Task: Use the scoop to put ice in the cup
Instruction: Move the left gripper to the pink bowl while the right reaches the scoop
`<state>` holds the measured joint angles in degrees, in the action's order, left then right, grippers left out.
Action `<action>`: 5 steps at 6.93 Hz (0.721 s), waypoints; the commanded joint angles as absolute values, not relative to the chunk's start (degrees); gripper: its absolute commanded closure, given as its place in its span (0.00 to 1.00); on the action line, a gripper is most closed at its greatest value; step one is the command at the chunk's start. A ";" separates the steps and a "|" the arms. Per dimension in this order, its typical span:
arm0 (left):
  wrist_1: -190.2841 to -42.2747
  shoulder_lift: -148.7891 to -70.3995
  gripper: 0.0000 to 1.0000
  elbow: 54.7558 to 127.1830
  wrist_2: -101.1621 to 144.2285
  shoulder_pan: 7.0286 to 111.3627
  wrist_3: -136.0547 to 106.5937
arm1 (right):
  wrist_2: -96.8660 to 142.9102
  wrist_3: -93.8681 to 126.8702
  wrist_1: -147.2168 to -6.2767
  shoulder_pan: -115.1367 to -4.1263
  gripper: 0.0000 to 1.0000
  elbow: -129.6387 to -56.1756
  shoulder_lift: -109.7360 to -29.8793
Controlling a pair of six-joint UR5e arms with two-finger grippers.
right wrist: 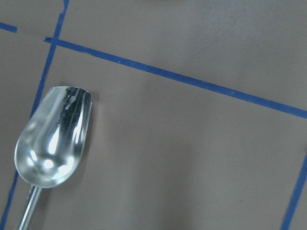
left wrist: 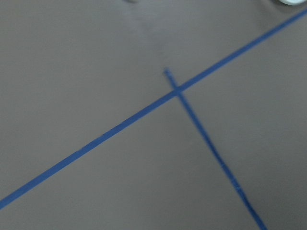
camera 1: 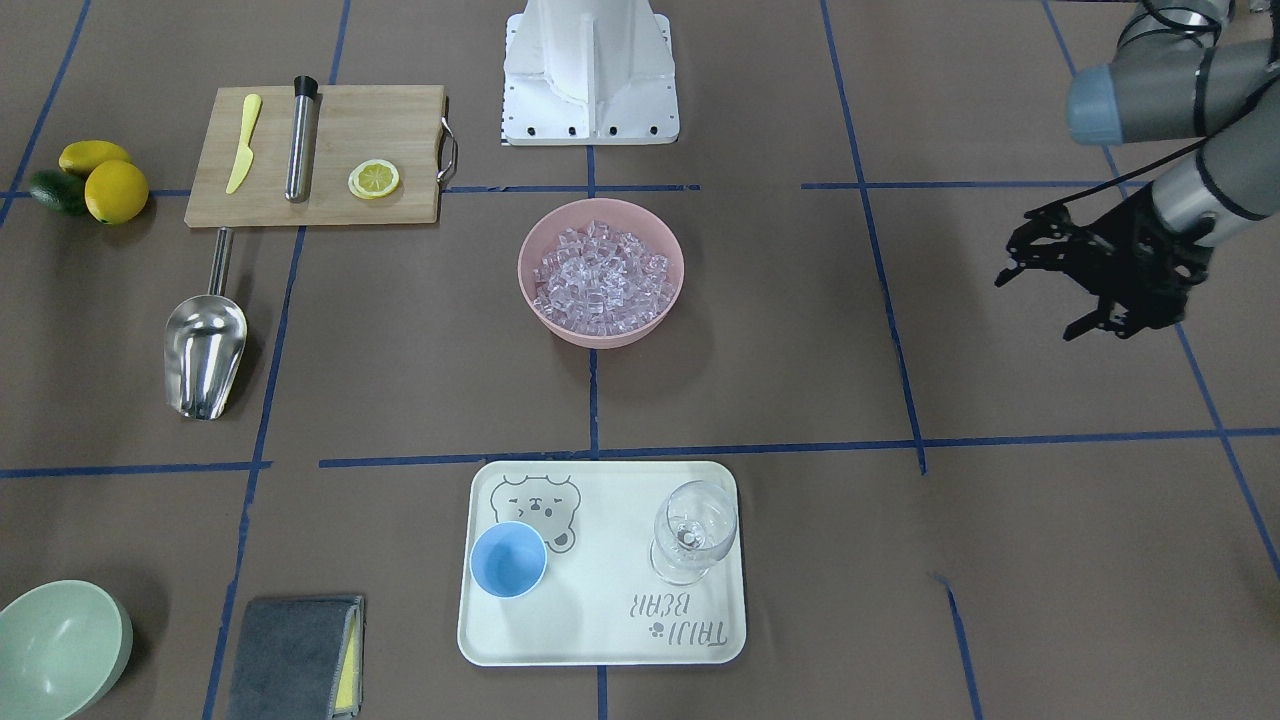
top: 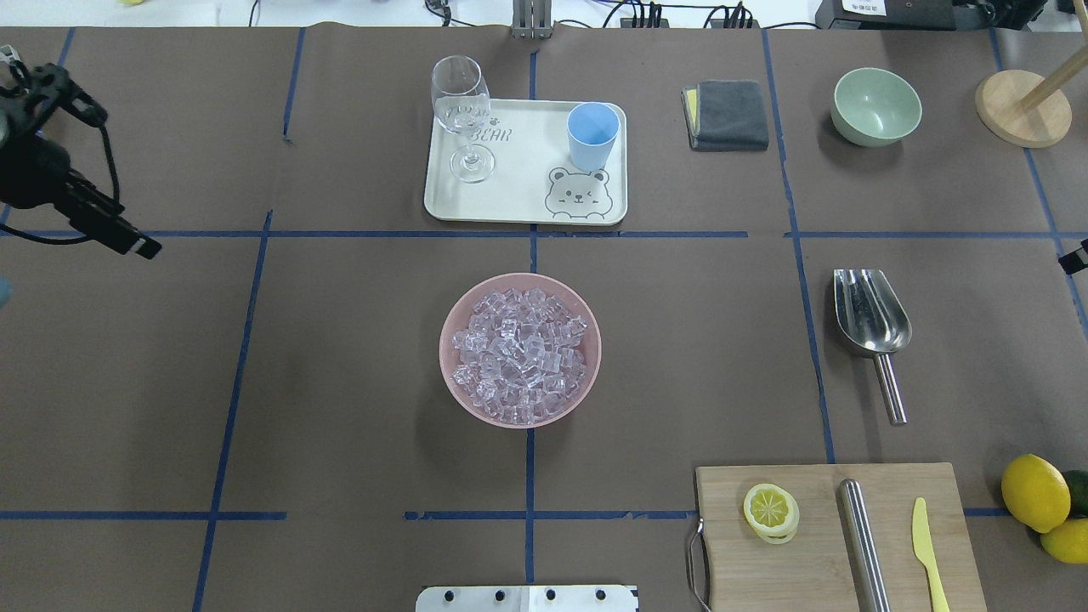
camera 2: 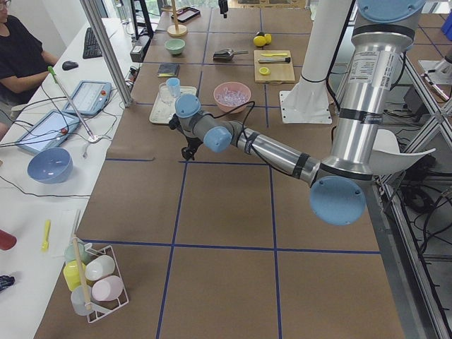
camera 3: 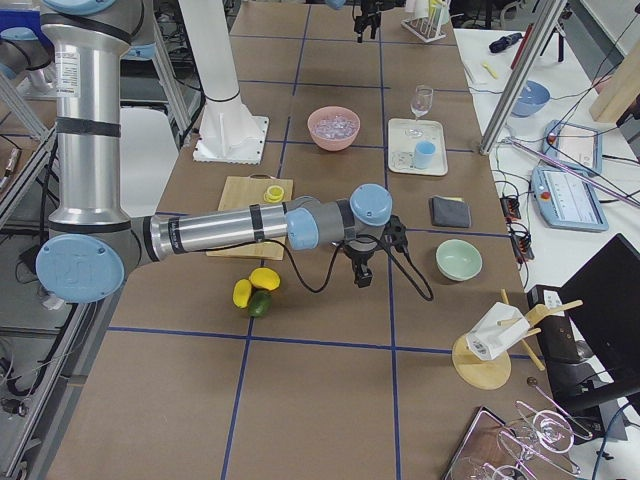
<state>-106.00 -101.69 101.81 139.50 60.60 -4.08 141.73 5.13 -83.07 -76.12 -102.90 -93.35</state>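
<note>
The ice [camera 1: 600, 272] is a heap of clear cubes in a pink bowl [top: 455, 387] at the table's middle. The light-blue cup [camera 1: 508, 560] stands upright on a white tray [camera 1: 600, 640], beside the bear print. The steel scoop [camera 1: 205, 345] lies flat on the table with its handle toward the cutting board, and it also shows at the left of the right wrist view [right wrist: 53, 139]. My left gripper [camera 1: 1040, 300] hangs open and holds nothing, far to the side of the bowl. My right gripper [camera 3: 361, 278] hovers over the table near the scoop; it is open.
A wine glass [camera 1: 693, 530] shares the tray with the cup. A wooden cutting board [camera 1: 390, 120] carries a lemon slice, a steel cylinder and a yellow knife. Lemons [camera 1: 115, 190], a green bowl [camera 1: 60, 645] and a grey cloth [camera 1: 290, 655] lie on the scoop's side of the table.
</note>
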 commanded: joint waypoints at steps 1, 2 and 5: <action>-107.57 -106.51 0.00 102.21 139.13 52.50 -3.96 | 141.16 23.64 -67.15 -69.90 0.00 -104.06 -97.44; -112.45 -106.78 0.00 101.78 136.43 50.12 -3.87 | 137.85 33.56 -61.23 -65.70 0.00 -105.19 -98.86; -129.08 -108.63 0.00 96.61 129.65 41.25 -4.04 | 131.40 50.59 -60.73 -55.13 0.00 -113.18 -99.84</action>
<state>-123.85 -107.82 98.52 131.93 44.83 -3.99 132.79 45.20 -61.12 -58.42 -110.54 -99.49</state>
